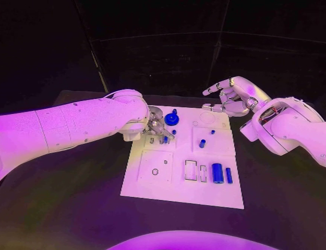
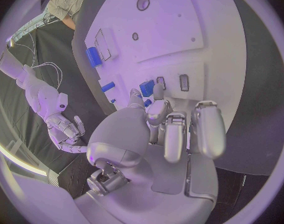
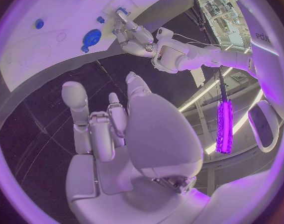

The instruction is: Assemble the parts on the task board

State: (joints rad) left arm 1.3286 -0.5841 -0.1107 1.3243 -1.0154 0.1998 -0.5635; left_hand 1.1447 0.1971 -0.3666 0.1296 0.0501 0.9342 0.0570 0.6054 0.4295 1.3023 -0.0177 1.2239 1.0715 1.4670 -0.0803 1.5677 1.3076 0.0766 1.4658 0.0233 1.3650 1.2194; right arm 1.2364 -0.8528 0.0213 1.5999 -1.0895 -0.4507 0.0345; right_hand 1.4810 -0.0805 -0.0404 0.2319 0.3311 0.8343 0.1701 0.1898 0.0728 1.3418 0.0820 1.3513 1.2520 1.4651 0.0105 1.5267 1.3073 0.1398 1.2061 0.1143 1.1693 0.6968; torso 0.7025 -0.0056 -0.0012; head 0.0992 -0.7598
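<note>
Left hand (image 1: 154,126): fingers curled down on the task board (image 1: 163,182), a blue part (image 2: 146,88) at the fingertips; grasp cannot be told.
Right hand (image 1: 234,96): fingers spread wide, holding nothing, past the board's far edge.

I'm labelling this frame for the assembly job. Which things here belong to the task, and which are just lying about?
Belongs to the job:
task board
blue gear
blue cylinder
blue bar
small blue peg
left hand
right hand

Just there:
black table

A black table (image 1: 57,208) spreads beneath everything — a glowing purple light bar (image 3: 224,127) stands beyond it.
</note>
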